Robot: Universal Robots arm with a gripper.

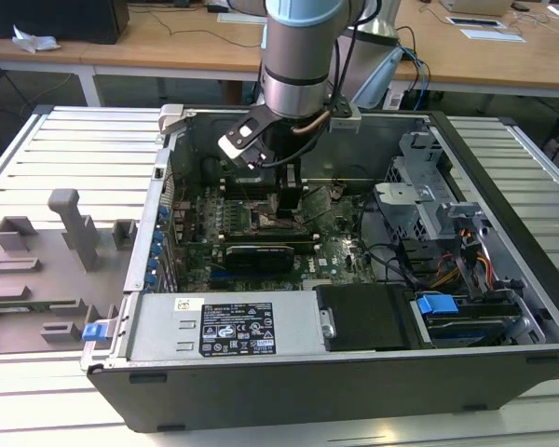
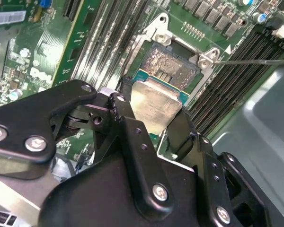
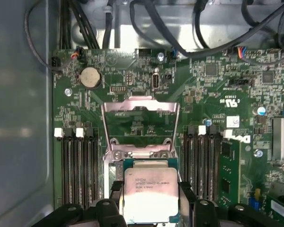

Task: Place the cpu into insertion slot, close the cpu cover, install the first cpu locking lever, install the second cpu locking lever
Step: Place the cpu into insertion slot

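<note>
The tool (image 3: 151,201) is clenched on the cpu (image 3: 150,194), its two black fingers (image 2: 119,109) pressing opposite edges of the chip, silvery top facing up. In the exterior view the tool (image 1: 289,200) reaches down inside the open computer case (image 1: 261,391), which sits on the ribbed counter (image 1: 74,149).

Just beneath and ahead of the tool lies the insertion slot (image 2: 173,64). Much of its dark contact field is uncovered beyond the chip's far edge, so the cpu (image 2: 156,104) looks offset from it and not seated. Whether the chip's near edge already touches the frame I cannot tell from these angles.

Further ahead of the tool, the cpu cover (image 3: 139,105) stands swung open on its hinge, the board showing through its cut-out. A thin rod (image 2: 255,60) off to one side of the slot is probably a locking lever, unlatched.

So the first step is under way; closing the cover and both levers are not yet done.
</note>
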